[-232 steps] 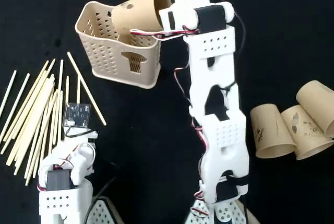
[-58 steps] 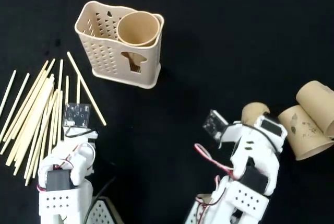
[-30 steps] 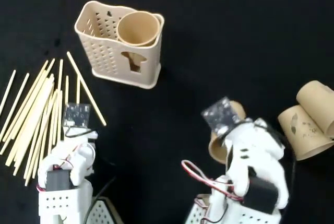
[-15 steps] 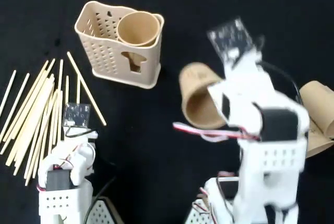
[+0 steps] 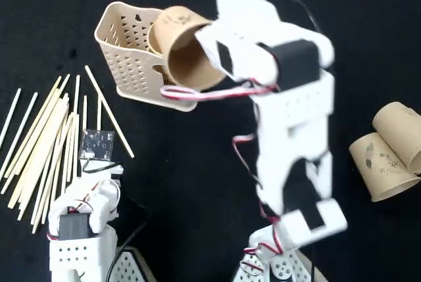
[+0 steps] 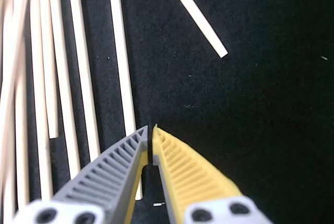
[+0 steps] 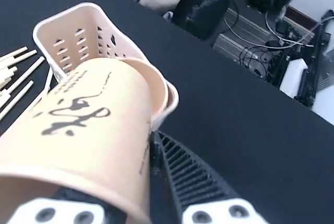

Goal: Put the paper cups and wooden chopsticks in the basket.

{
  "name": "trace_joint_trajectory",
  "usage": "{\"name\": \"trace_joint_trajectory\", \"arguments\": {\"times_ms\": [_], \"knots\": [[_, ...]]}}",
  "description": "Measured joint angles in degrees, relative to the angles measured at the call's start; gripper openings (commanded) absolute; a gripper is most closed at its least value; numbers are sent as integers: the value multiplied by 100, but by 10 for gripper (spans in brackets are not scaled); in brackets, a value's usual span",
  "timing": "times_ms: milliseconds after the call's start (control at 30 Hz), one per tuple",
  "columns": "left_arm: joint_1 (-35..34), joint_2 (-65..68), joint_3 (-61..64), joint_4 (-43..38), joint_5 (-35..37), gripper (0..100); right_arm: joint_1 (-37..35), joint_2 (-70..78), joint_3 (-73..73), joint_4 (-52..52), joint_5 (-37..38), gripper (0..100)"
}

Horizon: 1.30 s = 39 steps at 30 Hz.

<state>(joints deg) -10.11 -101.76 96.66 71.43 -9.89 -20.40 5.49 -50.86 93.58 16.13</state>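
My right end effector [image 7: 152, 157] pinches the wall of the tan paper cup [image 5: 187, 48], tilted at upper centre by the beige perforated plastic basket [image 5: 125, 65]; I'd swing it base-down over the cup already nested [image 7: 163, 85], lowering before release.

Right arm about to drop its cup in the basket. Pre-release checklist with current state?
1. Grip: ok. The right hand is shut on the held cup.
2. Held cup upright: not ok. It is tilted, mouth sideways.
3. Held cup over the basket opening: cannot tell. It overlaps the right rim in the high view.
4. Room in basket: ok. One cup is inside, with space beside it.
5. Left hand clear: ok. It is shut, empty and low by the chopsticks.
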Motion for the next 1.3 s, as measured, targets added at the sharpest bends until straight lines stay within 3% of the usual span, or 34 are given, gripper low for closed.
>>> {"name": "trace_joint_trajectory", "arguments": {"times_ms": [500, 833, 1133, 1300], "knots": [[0, 0, 0, 0, 0, 30, 9, 2295, -1785, 0, 0, 17], [0, 0, 0, 0, 0, 30, 9, 2347, -1793, 281, 0, 302], [0, 0, 0, 0, 0, 30, -18, 2347, -1793, -141, 0, 311], [0, 0, 0, 0, 0, 30, -492, 2347, -1793, -712, -9, 306]]}}
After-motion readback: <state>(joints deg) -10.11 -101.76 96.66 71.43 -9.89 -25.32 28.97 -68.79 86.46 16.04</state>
